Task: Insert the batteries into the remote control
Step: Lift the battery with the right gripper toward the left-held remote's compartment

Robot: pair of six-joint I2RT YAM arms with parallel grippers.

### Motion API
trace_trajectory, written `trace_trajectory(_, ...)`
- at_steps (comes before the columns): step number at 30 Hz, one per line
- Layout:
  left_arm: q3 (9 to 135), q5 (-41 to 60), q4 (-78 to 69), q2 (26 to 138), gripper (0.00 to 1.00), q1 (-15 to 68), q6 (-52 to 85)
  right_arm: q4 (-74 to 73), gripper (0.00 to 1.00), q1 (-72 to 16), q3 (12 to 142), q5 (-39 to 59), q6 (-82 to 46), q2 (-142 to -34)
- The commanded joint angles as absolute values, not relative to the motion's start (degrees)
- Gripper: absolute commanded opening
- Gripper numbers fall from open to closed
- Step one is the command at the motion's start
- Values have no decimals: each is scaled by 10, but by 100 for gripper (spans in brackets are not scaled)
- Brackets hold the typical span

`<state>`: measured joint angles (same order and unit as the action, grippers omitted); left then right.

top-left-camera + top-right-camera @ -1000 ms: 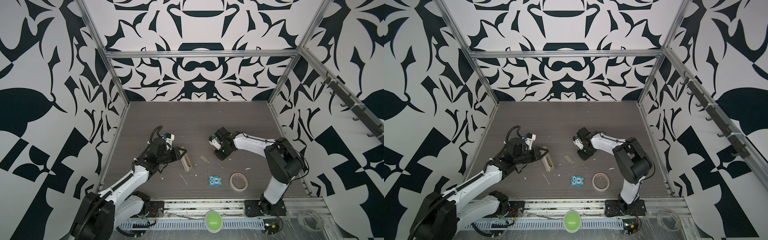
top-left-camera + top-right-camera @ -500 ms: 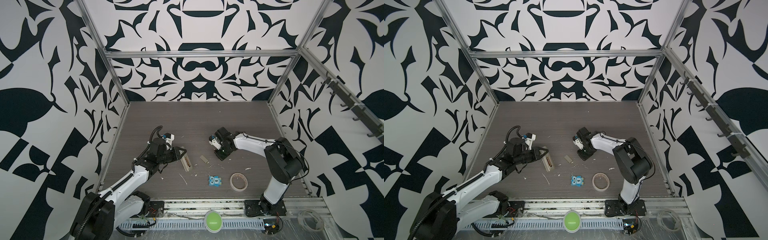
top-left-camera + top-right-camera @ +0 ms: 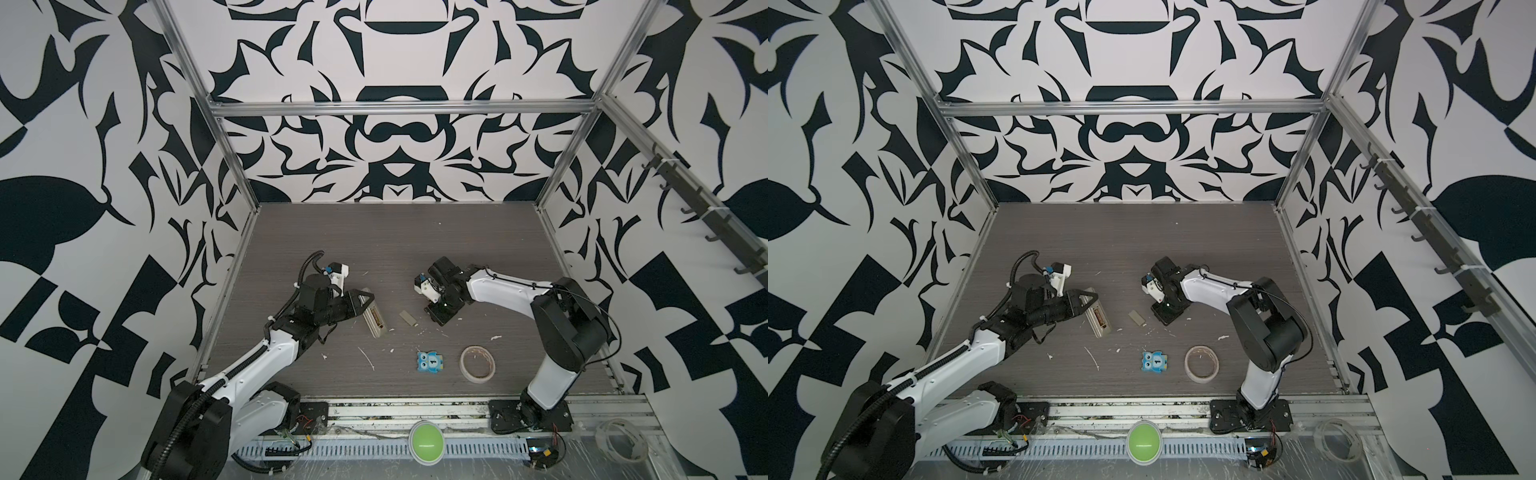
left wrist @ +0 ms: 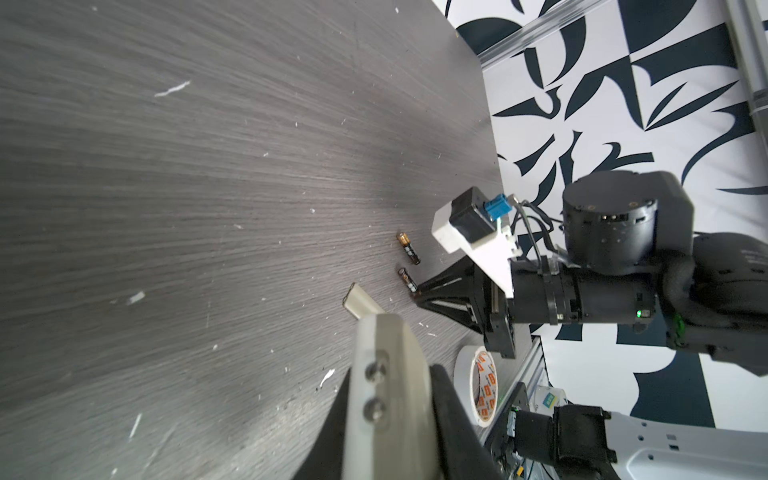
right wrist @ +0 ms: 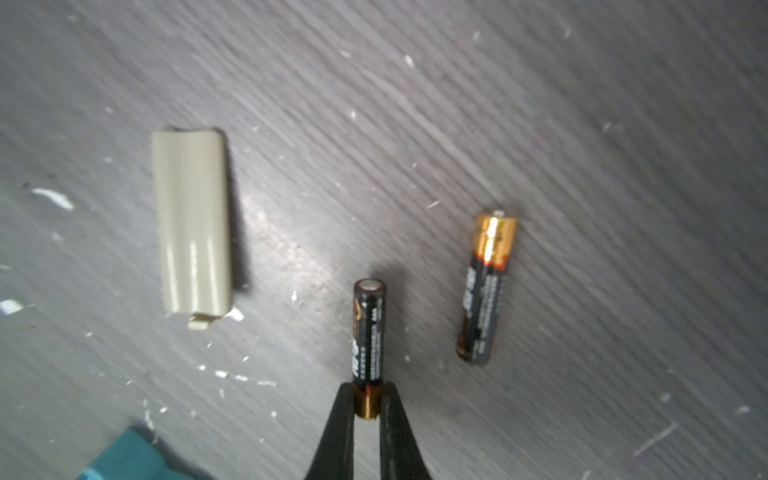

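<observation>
A grey wood-grain tabletop [image 3: 374, 232], littered with white scraps [image 3: 366, 357], sits inside walls of bold black-and-white pattern. On it, near the right arm, lie the 2 small dark cylindrical batteries with gold bands. 1 battery [image 5: 368, 332] is pinched at its gold end by the right gripper [image 5: 368, 401]. The thin black jaws are closed on that tip alone and the rest of the barrel juts out ahead. Whether it is clear of the table cannot be told. The second battery [image 5: 486, 291] lies loose just beside it, roughly parallel, with its gold end pointing the opposite way.

The slim off-white plastic remote control [image 3: 374, 318] is held up off the table, well apart, towards the left arm, with its open battery bay facing up. The left gripper [image 3: 363, 296] is closed narrowly on its far end, holding it up. Between the remote control and the batteries rests the beige curved plastic battery cover [image 3: 408, 318]. Nearer the front edge are a blue owl tile marked 1 [image 3: 430, 362] and a roll of pale tape [image 3: 478, 362].

The grip is the weak point. With so little of the battery held, it could swivel or slip out during the carry. A tilted battery would jam against the bay wall or go in the wrong way round. A low path could clip the cover, and a nudge would set the second battery rolling.
</observation>
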<state>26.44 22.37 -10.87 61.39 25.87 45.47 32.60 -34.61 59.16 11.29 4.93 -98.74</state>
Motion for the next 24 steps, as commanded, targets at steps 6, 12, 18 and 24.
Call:
trace_trajectory(6, 246, 207, -182, 605, 0, 257, 474, 313, 0, -355, 576, 176, 22, -899)
trace_trajectory(12, 233, 212, -235, 593, 0, 257, 484, 307, 0, -399, 589, 186, -9, -827)
trace_trajectory(18, 208, 226, -301, 579, 0, 257, 499, 306, 0, -433, 618, 181, -32, -781)
trace_trajectory(24, 185, 225, -340, 564, 0, 257, 508, 315, 0, -465, 648, 156, -49, -783)
